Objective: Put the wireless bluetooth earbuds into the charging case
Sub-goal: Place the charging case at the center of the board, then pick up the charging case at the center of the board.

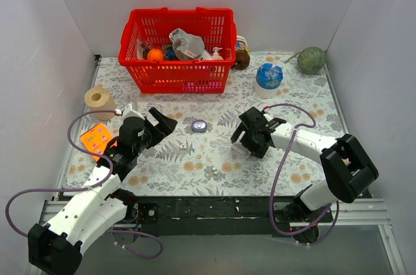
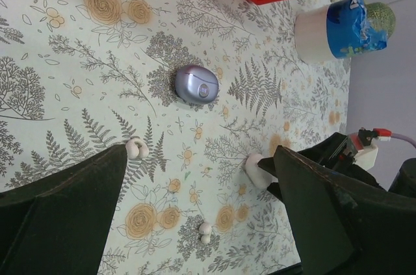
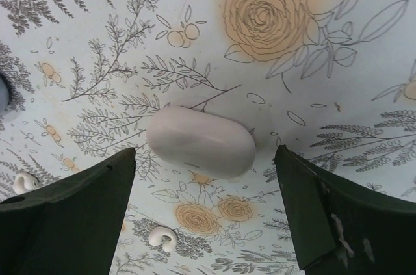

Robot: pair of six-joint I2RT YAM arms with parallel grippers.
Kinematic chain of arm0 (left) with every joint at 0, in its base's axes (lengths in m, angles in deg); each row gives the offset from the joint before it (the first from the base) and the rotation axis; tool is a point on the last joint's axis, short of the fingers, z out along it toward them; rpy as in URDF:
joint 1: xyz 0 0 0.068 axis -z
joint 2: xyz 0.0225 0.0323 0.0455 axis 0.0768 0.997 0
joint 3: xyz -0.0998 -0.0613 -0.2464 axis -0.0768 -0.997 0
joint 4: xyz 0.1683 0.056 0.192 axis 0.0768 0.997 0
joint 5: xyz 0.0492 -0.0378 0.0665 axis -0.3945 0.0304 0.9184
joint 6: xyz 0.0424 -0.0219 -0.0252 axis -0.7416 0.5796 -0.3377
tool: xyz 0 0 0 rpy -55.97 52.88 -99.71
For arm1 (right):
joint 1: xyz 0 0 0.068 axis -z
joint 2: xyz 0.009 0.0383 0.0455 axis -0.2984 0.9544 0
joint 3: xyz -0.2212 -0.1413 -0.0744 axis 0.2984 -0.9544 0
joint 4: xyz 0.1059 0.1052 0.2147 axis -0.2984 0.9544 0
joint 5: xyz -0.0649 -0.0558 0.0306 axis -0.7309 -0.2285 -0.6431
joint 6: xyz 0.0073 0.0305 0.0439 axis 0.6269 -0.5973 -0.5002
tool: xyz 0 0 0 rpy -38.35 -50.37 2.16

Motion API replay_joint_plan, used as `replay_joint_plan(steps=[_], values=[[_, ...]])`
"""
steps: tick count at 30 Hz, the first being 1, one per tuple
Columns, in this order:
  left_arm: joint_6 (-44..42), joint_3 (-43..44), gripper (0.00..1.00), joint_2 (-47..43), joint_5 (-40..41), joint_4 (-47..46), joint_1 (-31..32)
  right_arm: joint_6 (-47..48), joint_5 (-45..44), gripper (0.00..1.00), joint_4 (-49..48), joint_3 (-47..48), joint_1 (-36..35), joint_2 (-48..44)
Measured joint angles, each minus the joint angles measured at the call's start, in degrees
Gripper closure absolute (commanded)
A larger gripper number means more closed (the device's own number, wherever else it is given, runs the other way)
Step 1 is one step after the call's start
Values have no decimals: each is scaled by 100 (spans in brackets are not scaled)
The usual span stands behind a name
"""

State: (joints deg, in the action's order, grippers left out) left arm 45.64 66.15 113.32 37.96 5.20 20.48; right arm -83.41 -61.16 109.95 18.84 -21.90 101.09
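Earbuds [image 2: 136, 149], tiny and white, lie loose on the flowered table [image 1: 286, 93] near the blue-grey charging case [image 2: 195, 84], while my right pincer [image 3: 206, 151] hangs with jaws wide apart astride a pale oblong pod [image 3: 195, 138], having just let go of it.

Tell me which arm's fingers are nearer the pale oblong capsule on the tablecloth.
Right. The pale oblong plastic capsule lies between the right arm's fingers; the left arm's fingers sit farther off, beyond the lavender rounded case.
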Motion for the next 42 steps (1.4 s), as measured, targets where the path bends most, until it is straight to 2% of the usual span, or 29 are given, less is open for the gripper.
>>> replay_joint_plan(steps=[5,8,16,20,23,31,37,42], values=[[-245,-225,2,-234,-389,-262,4,334,-256,3,476,90,0,-295],[-597,-138,2,-2,-697,-490,164,870,-498,3,767,313,0,-1019],[-1810,837,2,2153,-874,-737,2179,3077,-542,6,686,562,0,-3823],[-2330,1816,2,3425,-719,-680,2892,3744,-398,6,767,518,0,-4625],[-2688,2441,2,4236,-715,-621,3115,4076,-310,6,931,511,0,-4861],[-3501,4072,2,6122,-859,39,3132,4540,-221,6,1287,511,0,-4889],[-3762,4583,2,6795,-872,498,3134,4653,-223,6,1314,511,0,-4924],[-3807,4592,2,6961,-855,671,3134,4664,-232,6,1311,509,0,-4994]])
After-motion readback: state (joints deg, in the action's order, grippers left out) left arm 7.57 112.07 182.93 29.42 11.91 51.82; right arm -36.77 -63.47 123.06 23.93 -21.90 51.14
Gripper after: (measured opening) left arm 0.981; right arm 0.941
